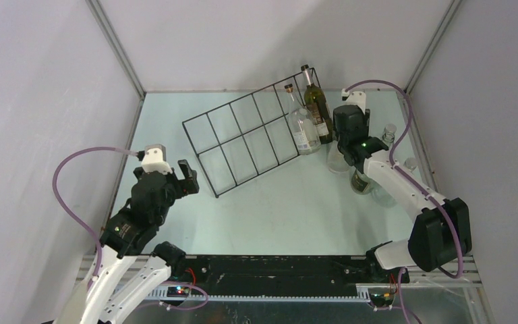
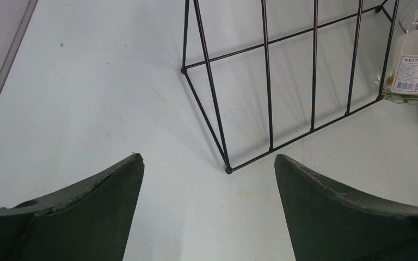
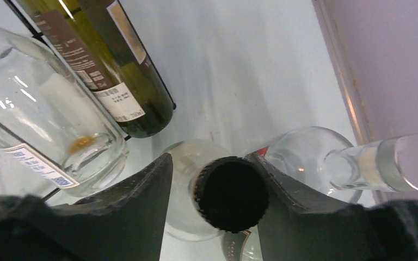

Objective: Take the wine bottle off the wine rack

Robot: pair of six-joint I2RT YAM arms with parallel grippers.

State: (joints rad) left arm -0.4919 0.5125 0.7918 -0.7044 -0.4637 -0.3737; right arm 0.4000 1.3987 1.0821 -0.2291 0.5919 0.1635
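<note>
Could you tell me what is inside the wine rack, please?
Its right end holds a clear glass bottle and a dark green wine bottle; the other compartments show nothing. The clear bottle partly covers the green one.

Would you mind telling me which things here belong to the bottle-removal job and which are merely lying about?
Job: wine rack; dark wine bottle and clear labelled bottle at its far end; right gripper around black-capped bottle.
Lying about: silver-capped bottle by the wall; left gripper, empty.

A black-capped clear bottle (image 3: 231,193) sits between the right fingers (image 3: 130,217); a silver-capped clear bottle (image 3: 354,163) stands just outside them, near the wall (image 3: 392,54).
</note>
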